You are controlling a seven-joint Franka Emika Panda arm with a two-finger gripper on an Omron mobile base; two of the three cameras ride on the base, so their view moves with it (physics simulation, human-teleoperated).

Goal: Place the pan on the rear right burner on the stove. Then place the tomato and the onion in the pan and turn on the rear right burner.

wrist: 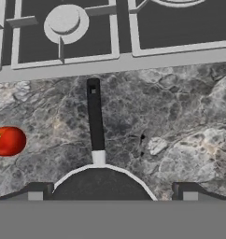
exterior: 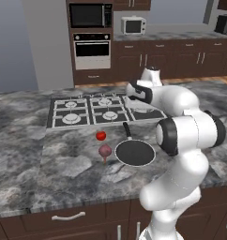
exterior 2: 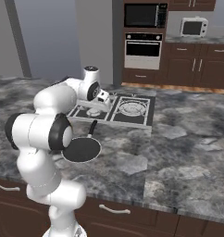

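Observation:
The pan (exterior: 135,153) lies on the marble counter just in front of the stove (exterior: 56,123), its black handle (wrist: 95,116) pointing at the cooktop. To its left are the bright red tomato (exterior: 101,136) and, nearer me, the maroon onion (exterior: 105,150). My gripper (wrist: 112,191) hangs open above the pan's far rim (wrist: 103,169), its fingertips (wrist: 35,192) wide apart and holding nothing. In the hand view the tomato (wrist: 9,141) sits left of the handle. The rear right burner (exterior: 105,101) is bare, in the back row beside the large burner.
The large multi-ring burner (exterior: 143,110) fills the stove's right end, partly behind my arm. A wall oven (exterior: 92,49) and a toaster oven (exterior: 133,25) stand far behind. Bare marble spreads to the right of the pan (exterior 2: 81,149).

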